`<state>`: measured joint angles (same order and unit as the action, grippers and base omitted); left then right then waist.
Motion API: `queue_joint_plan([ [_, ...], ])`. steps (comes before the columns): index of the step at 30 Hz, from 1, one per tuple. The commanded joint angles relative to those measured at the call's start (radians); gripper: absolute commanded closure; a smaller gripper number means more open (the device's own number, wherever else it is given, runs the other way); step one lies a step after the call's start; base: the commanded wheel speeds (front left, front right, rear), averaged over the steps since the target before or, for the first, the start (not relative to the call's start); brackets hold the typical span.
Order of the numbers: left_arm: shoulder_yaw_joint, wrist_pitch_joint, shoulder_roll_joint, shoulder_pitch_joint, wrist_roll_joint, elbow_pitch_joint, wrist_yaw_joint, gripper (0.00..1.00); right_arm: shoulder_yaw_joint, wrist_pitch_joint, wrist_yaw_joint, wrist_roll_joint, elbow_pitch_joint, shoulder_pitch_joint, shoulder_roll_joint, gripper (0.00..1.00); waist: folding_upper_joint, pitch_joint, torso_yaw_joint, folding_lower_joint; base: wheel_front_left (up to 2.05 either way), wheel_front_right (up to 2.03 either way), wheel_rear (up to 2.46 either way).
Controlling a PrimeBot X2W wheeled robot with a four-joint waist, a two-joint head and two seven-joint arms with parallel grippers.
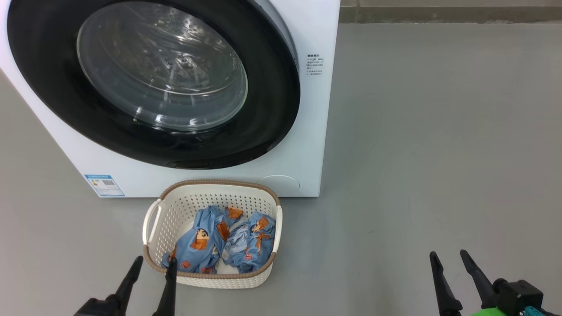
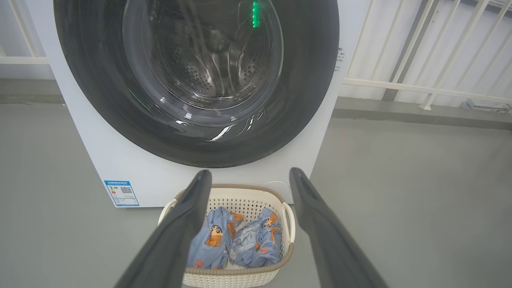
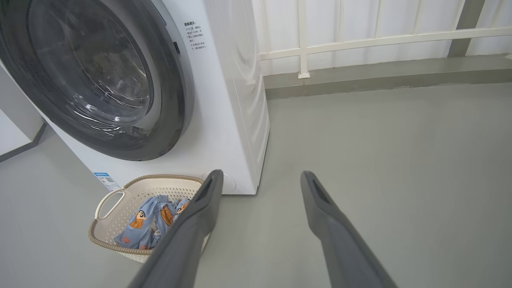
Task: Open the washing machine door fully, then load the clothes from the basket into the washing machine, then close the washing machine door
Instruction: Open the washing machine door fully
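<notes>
Head view: left gripper point(image 1: 156, 260) and right gripper point(image 1: 448, 253) gaped wide, empty, probably idle since the washing machine door point(image 1: 52, 87) looked shut.

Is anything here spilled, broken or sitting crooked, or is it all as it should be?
Nothing stands out. The basket stands upright on the floor in front of the washing machine. The clothes lie crumpled inside it, none hanging over the rim. The washing machine door looks shut and undamaged.
</notes>
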<state>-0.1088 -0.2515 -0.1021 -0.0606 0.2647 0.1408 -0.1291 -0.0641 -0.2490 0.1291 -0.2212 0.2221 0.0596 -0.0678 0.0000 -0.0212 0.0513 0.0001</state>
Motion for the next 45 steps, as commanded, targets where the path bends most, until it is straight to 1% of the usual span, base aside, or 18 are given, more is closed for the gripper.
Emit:
queue_joint_plan([
  [1,0.032,-0.010,-0.011,0.033,0.007,-0.025,-0.002,0.00,0.034,-0.013,0.002,-0.013,-0.029,-0.053,-0.008,1.00,0.0000,-0.002,-0.001,0.0000,0.00,0.00,0.00],
  [6,0.025,-0.010,-0.008,0.036,0.009,-0.026,-0.002,0.00,0.048,-0.013,0.002,-0.080,-0.044,-0.116,0.001,1.00,0.0000,-0.007,-0.002,0.0000,0.00,0.00,0.00],
  [12,0.012,-0.010,-0.008,0.049,0.014,-0.029,-0.002,0.00,0.051,-0.013,0.002,-0.233,-0.062,-0.263,0.013,1.00,0.0000,-0.030,0.003,0.0000,0.00,0.00,0.00],
  [13,0.012,-0.010,-0.008,0.049,0.014,-0.029,-0.002,0.00,0.051,-0.013,0.002,-0.233,-0.062,-0.263,0.013,1.00,0.0000,-0.030,0.003,0.0000,0.00,0.00,0.00],
  [14,0.008,-0.010,-0.008,0.054,0.016,-0.029,-0.002,0.00,0.051,-0.013,0.002,-0.260,-0.062,-0.295,0.014,1.00,0.0000,-0.037,0.006,0.0000,0.00,0.00,0.00],
  [20,-0.027,-0.010,-0.006,0.097,0.026,-0.028,-0.002,0.00,0.062,-0.013,0.002,-0.405,-0.035,-0.495,0.016,1.00,0.0000,-0.083,0.042,0.0000,0.00,0.00,0.00],
  [23,-0.042,-0.010,-0.001,0.120,0.034,-0.028,-0.002,0.00,0.077,-0.013,0.002,-0.482,-0.008,-0.587,0.003,1.00,0.0000,-0.108,0.071,0.0000,0.00,0.00,0.00],
  [26,-0.057,-0.010,0.005,0.142,0.041,-0.028,-0.002,0.00,0.098,-0.013,0.002,-0.573,0.031,-0.671,-0.032,1.00,0.0000,-0.131,0.104,0.0000,0.00,0.00,0.00],
  [29,-0.069,-0.010,0.011,0.159,0.049,-0.027,-0.002,0.00,0.122,-0.013,0.002,-0.691,0.078,-0.751,-0.068,1.00,0.0000,-0.157,0.134,0.0000,0.00,0.00,0.00],
  [32,-0.081,-0.010,0.016,0.179,0.057,-0.025,-0.002,0.00,0.169,-0.006,0.002,-0.811,0.119,-0.825,-0.118,1.00,0.0000,-0.187,0.164,0.0000,0.00,0.00,0.00],
  [35,-0.091,-0.010,0.021,0.202,0.064,-0.025,-0.002,0.00,0.213,0.023,0.002,-0.913,0.148,-0.893,-0.173,1.00,0.0000,-0.220,0.193,0.0000,0.00,0.00,0.00],
  [37,-0.100,-0.010,0.024,0.216,0.069,-0.024,-0.002,0.00,0.234,0.053,0.002,-0.977,0.169,-0.932,-0.203,1.00,0.0000,-0.239,0.210,0.0000,0.00,0.00,0.00],
  [40,-0.114,-0.010,0.029,0.236,0.077,-0.023,-0.002,0.00,0.268,0.125,0.002,-1.068,0.197,-0.987,-0.244,1.00,0.0000,-0.267,0.234,0.0000,0.00,0.00,0.00],
  [42,-0.124,-0.010,0.032,0.248,0.082,-0.020,-0.002,0.00,0.293,0.174,0.002,-1.103,0.229,-1.018,-0.274,1.00,0.0000,-0.282,0.248,0.0000,0.00,0.00,0.00],
  [45,-0.136,-0.010,0.035,0.260,0.090,-0.014,-0.002,0.00,0.315,0.244,0.002,-1.160,0.270,-1.062,-0.300,1.00,0.0000,-0.304,0.266,0.0000,0.00,0.00,0.00],
])
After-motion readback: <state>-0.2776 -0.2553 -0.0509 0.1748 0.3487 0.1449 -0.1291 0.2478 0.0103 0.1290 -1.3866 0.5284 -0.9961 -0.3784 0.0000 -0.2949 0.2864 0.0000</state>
